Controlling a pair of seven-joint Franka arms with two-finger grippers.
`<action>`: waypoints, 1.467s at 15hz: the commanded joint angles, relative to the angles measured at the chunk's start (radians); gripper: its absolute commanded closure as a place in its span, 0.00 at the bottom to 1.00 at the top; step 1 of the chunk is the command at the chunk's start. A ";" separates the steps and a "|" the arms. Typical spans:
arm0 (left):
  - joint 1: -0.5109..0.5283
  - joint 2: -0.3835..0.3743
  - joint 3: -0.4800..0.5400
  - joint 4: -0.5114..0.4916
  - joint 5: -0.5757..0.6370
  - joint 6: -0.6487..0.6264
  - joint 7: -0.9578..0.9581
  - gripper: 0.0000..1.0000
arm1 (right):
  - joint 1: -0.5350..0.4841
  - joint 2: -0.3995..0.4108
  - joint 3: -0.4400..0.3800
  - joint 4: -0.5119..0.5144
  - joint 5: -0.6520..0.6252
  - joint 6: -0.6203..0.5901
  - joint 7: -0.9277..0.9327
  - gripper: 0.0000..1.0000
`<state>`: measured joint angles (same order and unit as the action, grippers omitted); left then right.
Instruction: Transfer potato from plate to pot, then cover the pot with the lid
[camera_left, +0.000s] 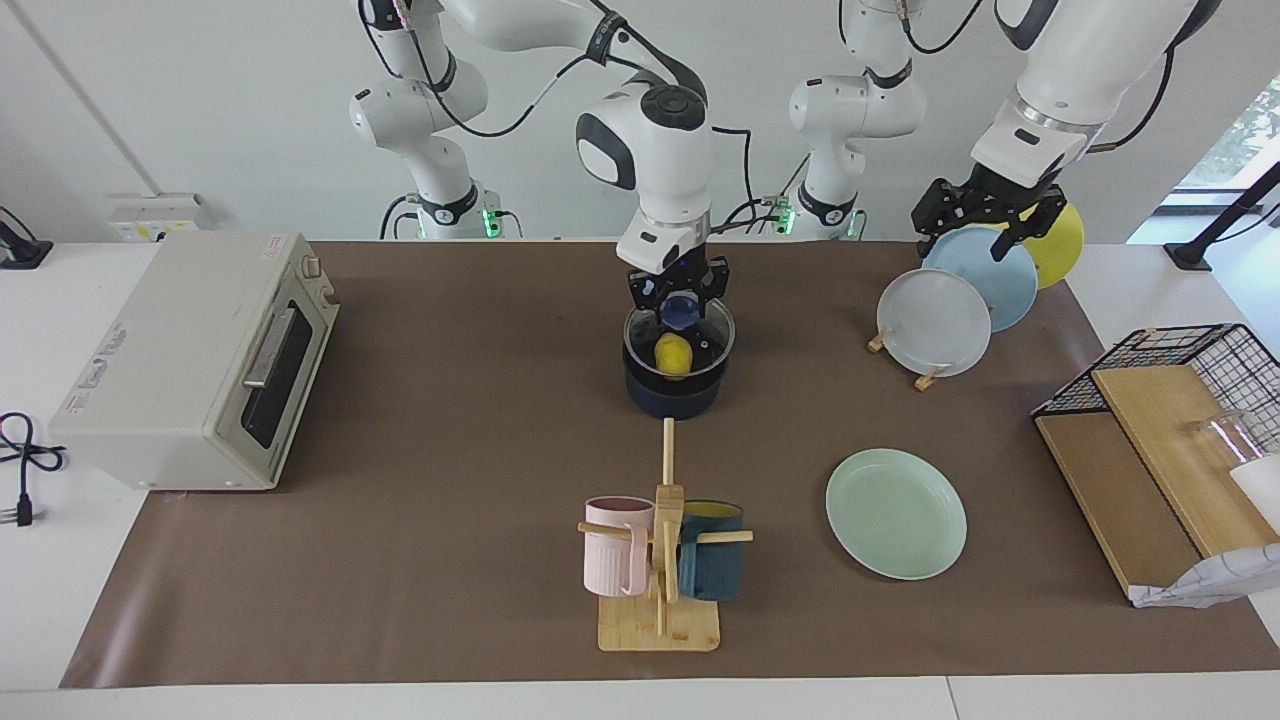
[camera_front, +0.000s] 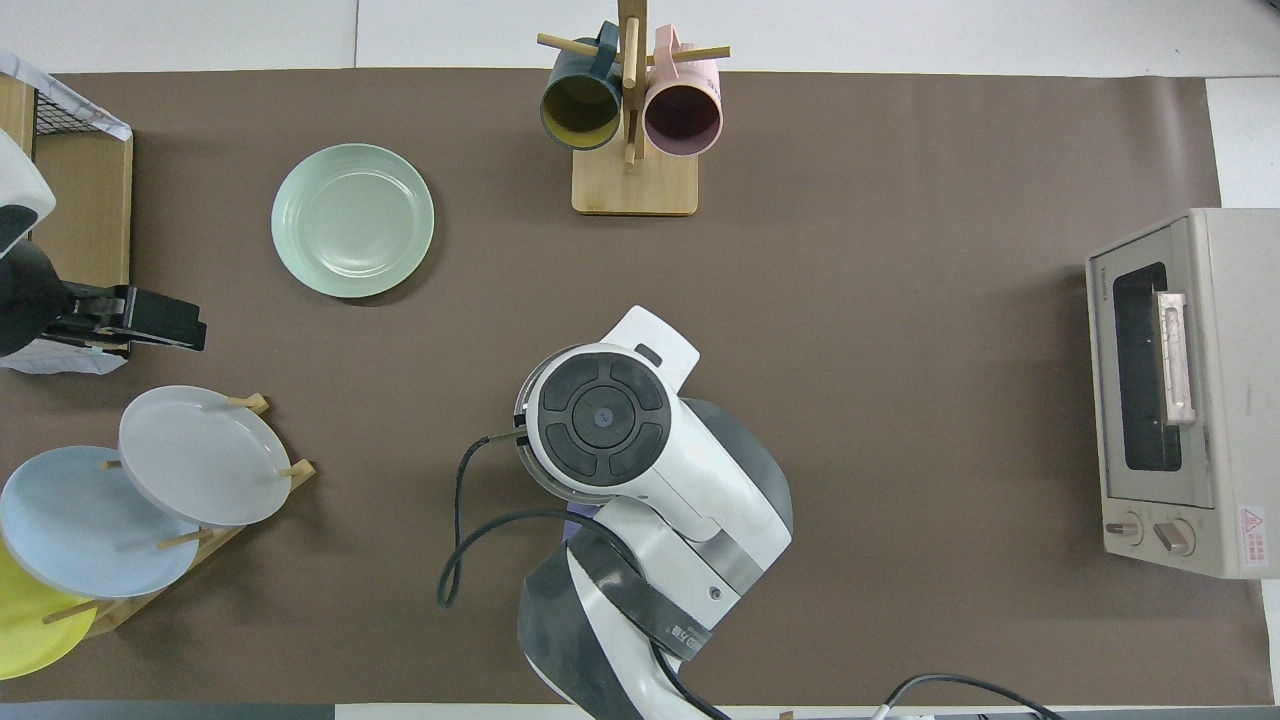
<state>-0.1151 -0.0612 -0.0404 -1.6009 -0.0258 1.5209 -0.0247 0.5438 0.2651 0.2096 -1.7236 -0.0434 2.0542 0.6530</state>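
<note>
The navy pot stands mid-table, nearer to the robots than the mug tree. The yellow potato lies inside it and shows through the glass lid, which is held just above the pot's rim. My right gripper is straight over the pot, its fingers on either side of the lid's blue knob. In the overhead view the right arm hides the pot, lid and potato. The mint-green plate lies bare toward the left arm's end and also shows in the overhead view. My left gripper hangs open and empty over the plate rack.
A rack holds upright grey, light-blue and yellow plates. A wooden mug tree carries a pink and a teal mug. A toaster oven stands at the right arm's end. A wire basket with boards stands at the left arm's end.
</note>
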 joint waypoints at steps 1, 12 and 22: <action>-0.015 0.014 0.008 0.018 0.024 0.001 -0.011 0.00 | -0.002 0.006 0.007 0.004 -0.052 0.000 0.002 0.67; 0.002 0.014 0.008 0.013 0.026 0.035 -0.004 0.00 | 0.004 0.048 0.007 -0.005 -0.055 0.037 -0.003 0.66; 0.023 0.012 0.008 0.004 0.049 0.035 -0.001 0.00 | 0.007 0.063 0.007 -0.005 -0.059 0.055 0.001 0.58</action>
<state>-0.1034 -0.0514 -0.0250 -1.6010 0.0003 1.5615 -0.0226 0.5530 0.3198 0.2119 -1.7268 -0.0867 2.0862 0.6529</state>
